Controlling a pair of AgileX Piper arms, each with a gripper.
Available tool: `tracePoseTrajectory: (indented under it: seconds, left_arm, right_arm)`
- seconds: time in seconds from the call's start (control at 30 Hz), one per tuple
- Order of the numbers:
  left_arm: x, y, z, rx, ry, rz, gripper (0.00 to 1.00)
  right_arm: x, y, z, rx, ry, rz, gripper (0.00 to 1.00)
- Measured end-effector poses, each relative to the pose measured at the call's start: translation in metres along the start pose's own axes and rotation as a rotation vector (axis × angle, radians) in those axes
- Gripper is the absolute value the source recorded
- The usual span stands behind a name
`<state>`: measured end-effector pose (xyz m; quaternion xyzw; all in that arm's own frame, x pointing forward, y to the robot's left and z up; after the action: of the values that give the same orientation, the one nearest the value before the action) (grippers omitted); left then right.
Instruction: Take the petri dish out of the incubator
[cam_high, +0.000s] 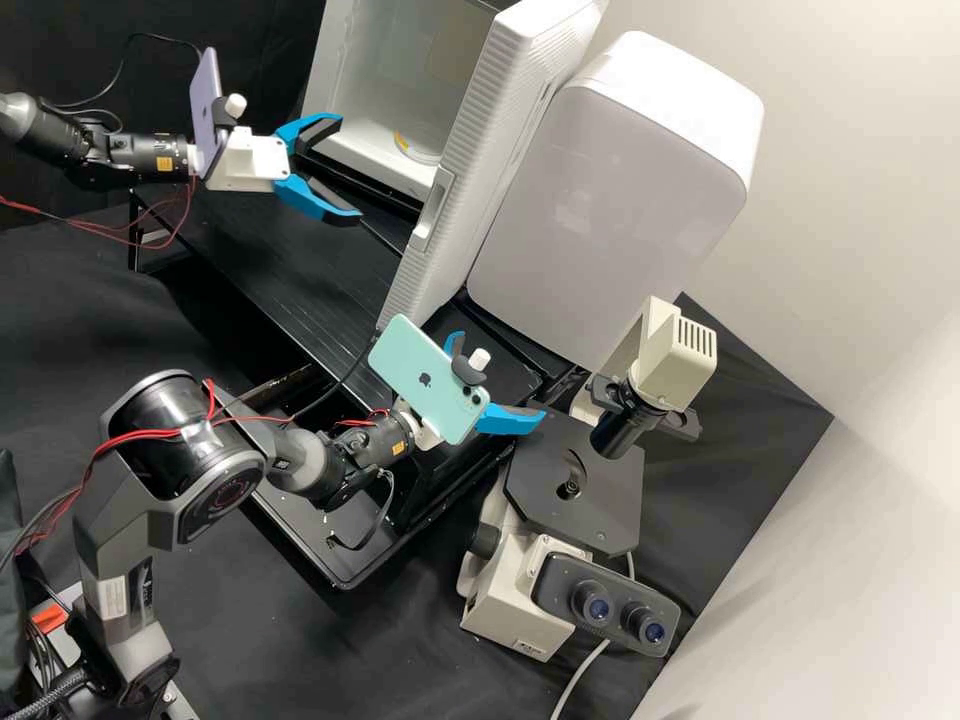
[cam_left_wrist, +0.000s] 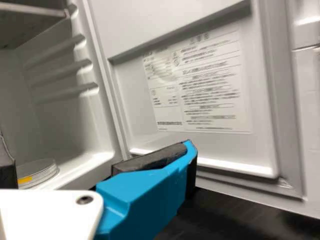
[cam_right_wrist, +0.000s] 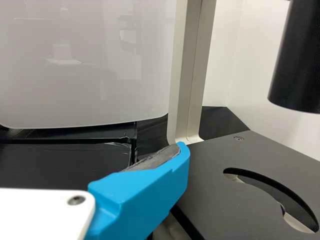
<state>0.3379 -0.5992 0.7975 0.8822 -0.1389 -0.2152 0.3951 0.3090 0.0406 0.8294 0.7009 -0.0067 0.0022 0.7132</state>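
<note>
door open, dish not out yet

the incubator (cam_high: 360, 60) has its door (cam_high: 610, 190) swung wide open, so that part is done. the petri dish (cam_left_wrist: 34, 172) lies flat on the white floor inside the incubator. nothing is touching it. so the main job is left to do: go in, grab the dish, and bring it out.

the left gripper (cam_high: 345, 165) hangs just outside the open front of the incubator and points in. its two blue fingers are spread wide apart. it holds nothing and touches nothing. the dish is deeper inside, well apart from it.

the right gripper (cam_high: 515, 420) is far from the dish. it is down low, just above the flat black stage of the microscope (cam_high: 575, 480), on the other side of the open door. it is wide open.
</note>
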Motion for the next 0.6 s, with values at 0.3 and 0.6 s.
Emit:
tracePoseTrajectory:
  seconds: [0.3,0.6]
  left_arm:
    - [0.039,-0.009,-0.018,-0.077,0.105,-0.077,1.0]
    - [0.074,-0.004,-0.03,-0.11,0.148,-0.078,1.0]
  right_arm:
    - [0.0,0.0,0.0,0.0,0.0,0.0,1.0]
    - [0.0,0.0,0.0,0.0,0.0,0.0,1.0]
